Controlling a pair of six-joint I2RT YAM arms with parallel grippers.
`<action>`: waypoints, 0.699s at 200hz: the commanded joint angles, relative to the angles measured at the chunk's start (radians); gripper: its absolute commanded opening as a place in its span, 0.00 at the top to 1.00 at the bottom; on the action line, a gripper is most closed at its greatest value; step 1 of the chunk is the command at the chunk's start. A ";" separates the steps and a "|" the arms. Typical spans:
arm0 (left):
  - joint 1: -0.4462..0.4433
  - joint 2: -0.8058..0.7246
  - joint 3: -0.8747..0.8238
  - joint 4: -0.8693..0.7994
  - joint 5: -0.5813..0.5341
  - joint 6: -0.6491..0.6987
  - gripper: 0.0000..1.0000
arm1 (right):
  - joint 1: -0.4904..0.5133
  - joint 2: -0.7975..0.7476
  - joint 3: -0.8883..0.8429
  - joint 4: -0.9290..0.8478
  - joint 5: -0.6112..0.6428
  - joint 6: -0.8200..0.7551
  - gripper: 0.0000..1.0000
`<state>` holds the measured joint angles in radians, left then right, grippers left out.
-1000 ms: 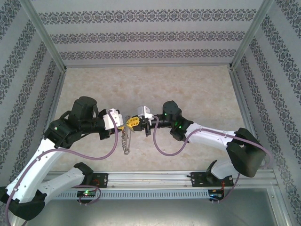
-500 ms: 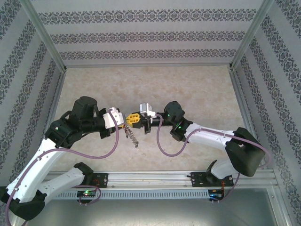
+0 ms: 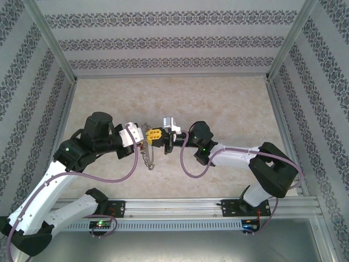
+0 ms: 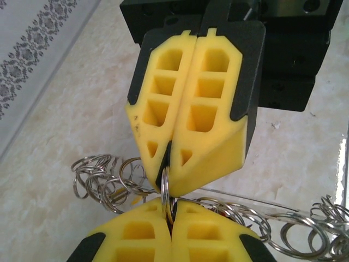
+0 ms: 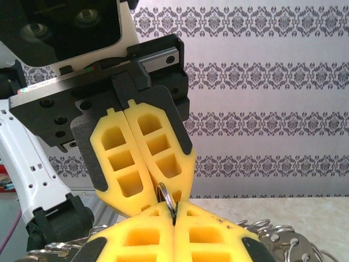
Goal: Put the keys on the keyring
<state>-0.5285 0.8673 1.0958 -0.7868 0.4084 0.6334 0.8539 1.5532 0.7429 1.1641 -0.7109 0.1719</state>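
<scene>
My left gripper and right gripper meet tip to tip above the middle of the table. Both are shut on one small silvery split ring, pinched edge-on between the two pairs of yellow pads. In the left wrist view my left gripper is at the bottom and the right gripper comes down from above. The right wrist view has the right gripper below and the left gripper above the ring. The keyring, a chain of linked rings, hangs below them. The keys cannot be made out among the rings.
Loops of the chain spread out on both sides behind the pads over the beige marble table. Patterned walls enclose the table. Purple cables sag under both wrists. An aluminium rail runs along the near edge.
The hanging chain swung right and then back left. The right wrist shifted slightly up and left, and the right gripper stayed closed while the left gripper closed on the ring.
</scene>
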 commanded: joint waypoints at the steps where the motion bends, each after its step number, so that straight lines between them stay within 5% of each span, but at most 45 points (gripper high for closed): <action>1: -0.013 -0.026 0.005 0.049 0.045 -0.005 1.00 | 0.018 -0.016 -0.006 -0.001 0.002 -0.069 1.00; 45: -0.014 0.022 0.062 -0.074 0.012 0.022 1.00 | 0.020 -0.077 -0.012 -0.340 -0.068 -0.349 1.00; 59: -0.013 0.048 0.076 -0.123 0.009 0.040 1.00 | 0.020 -0.102 0.013 -0.520 -0.080 -0.450 0.85; 91: -0.013 0.126 0.134 -0.264 -0.036 0.078 1.00 | 0.016 -0.153 0.073 -0.811 -0.057 -0.600 0.75; 140: -0.023 0.183 0.142 -0.301 -0.028 0.097 1.00 | -0.001 -0.139 0.125 -0.838 -0.064 -0.539 0.66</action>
<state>-0.5335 1.0344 1.2053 -1.0355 0.3828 0.6968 0.8612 1.4235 0.8173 0.3840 -0.7490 -0.3729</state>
